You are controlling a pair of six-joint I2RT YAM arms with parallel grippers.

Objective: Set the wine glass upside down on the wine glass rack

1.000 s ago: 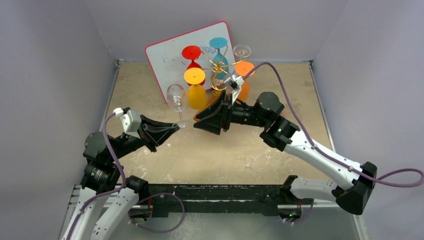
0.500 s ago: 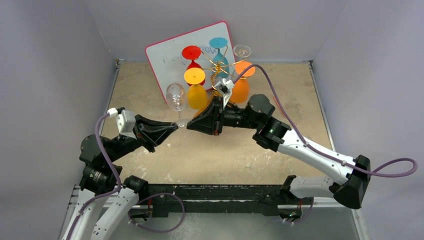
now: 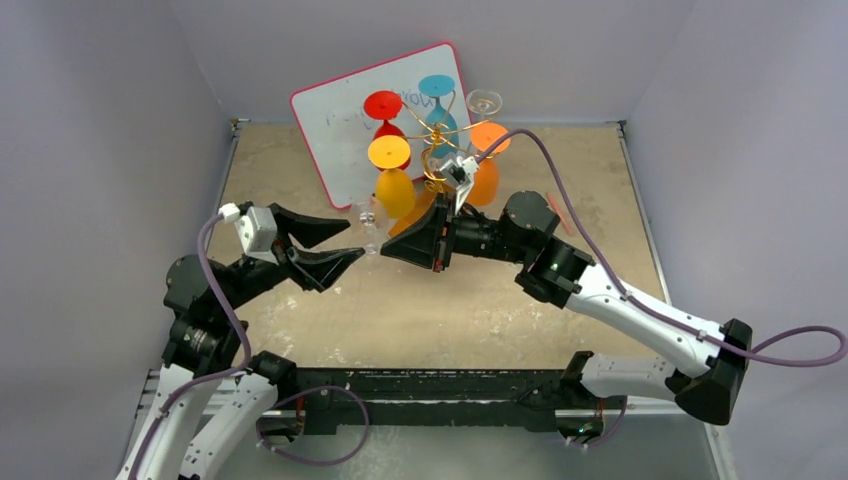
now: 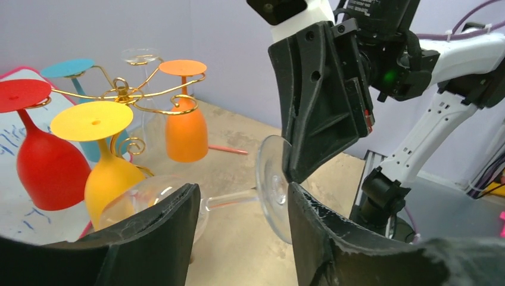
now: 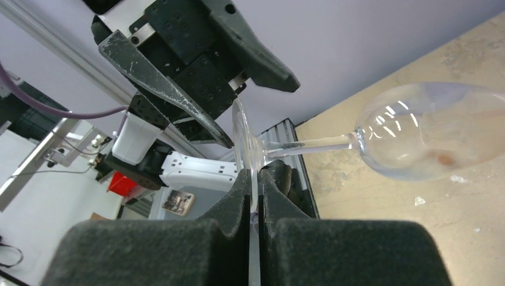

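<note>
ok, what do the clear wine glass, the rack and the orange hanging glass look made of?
Wine glass: clear glass or hard clear plastic, glossy; see-through with sharp highlights.
Wine glass rack: thin metal wire, shiny gold finish, bent into scrolls.
Orange glass: opaque, even satin colour; plastic or coated glass, can't tell which.

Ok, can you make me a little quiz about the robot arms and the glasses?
1. True or false: the left gripper is clamped shut on the clear wine glass.
2. Which part of that glass does the right gripper pinch? A) the bowl B) the stem C) the round foot
3. Fill in: ____ coloured glasses hang upside down on the wine glass rack.

Key: 1 false, its jaws stand open by the foot; 2 C; 3 four (red, yellow, teal, orange).
</note>
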